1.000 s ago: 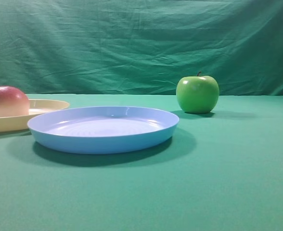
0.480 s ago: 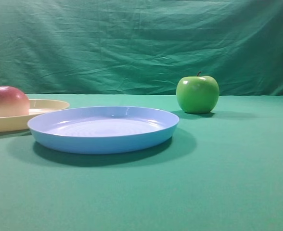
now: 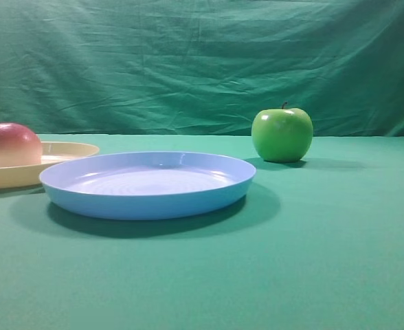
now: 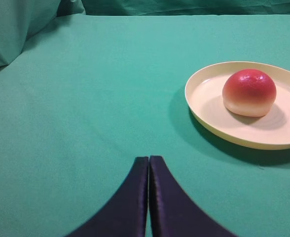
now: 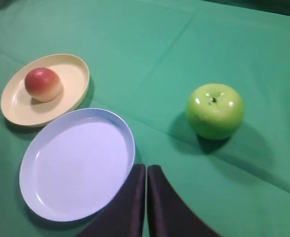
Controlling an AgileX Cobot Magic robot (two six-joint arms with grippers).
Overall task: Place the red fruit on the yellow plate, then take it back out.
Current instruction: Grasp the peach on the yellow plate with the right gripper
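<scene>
The red fruit (image 3: 8, 144) (image 4: 249, 92) (image 5: 43, 84) rests upright inside the yellow plate (image 3: 68, 149) (image 4: 204, 106) (image 5: 73, 69) at the far left of the exterior view. My left gripper (image 4: 148, 158) is shut and empty, hovering over bare cloth well short and to the left of the plate. My right gripper (image 5: 146, 166) is shut and empty too, just off the near right rim of the blue plate. Neither gripper shows in the exterior view.
A light blue plate (image 3: 147, 182) (image 5: 76, 163) lies empty beside the yellow one. A glossy green apple (image 3: 282, 134) (image 5: 215, 110) stands to the right, further back. Green cloth covers the table and hangs behind as a backdrop (image 3: 202, 62).
</scene>
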